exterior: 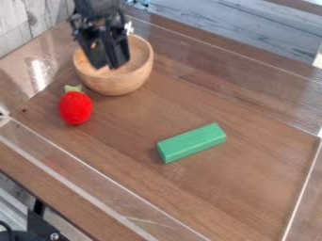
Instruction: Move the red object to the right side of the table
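Observation:
The red object [77, 106], a small rounded strawberry-like toy with a green top, lies on the left part of the dark wooden table [233, 94]. Nothing touches it. My gripper [104, 59] hangs higher up and farther back, over the wooden bowl [131, 77]. Its black fingers stand apart and hold nothing, so it is open. It is well clear of the red object.
A green rectangular block [191, 142] lies slantwise near the middle of the table. Clear plastic walls [75, 193] edge the tabletop at the front and sides. The wooden bowl stands at the back left, close behind the red object.

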Action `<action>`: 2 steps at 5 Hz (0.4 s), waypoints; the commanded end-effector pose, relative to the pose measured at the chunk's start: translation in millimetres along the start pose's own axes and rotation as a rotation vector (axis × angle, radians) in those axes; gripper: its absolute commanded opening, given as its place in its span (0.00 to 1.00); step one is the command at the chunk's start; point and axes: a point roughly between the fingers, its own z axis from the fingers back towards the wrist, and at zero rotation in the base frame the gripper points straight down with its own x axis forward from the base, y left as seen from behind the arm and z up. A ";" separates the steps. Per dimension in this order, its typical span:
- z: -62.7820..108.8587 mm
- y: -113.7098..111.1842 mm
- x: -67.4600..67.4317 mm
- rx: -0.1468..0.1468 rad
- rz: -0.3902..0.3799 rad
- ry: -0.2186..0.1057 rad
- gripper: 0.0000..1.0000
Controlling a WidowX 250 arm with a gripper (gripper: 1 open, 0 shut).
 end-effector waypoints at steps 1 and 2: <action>9.9 8.8 -8.5 0.041 0.007 -0.063 1.00; 6.8 21.1 -17.1 0.059 0.023 -0.080 1.00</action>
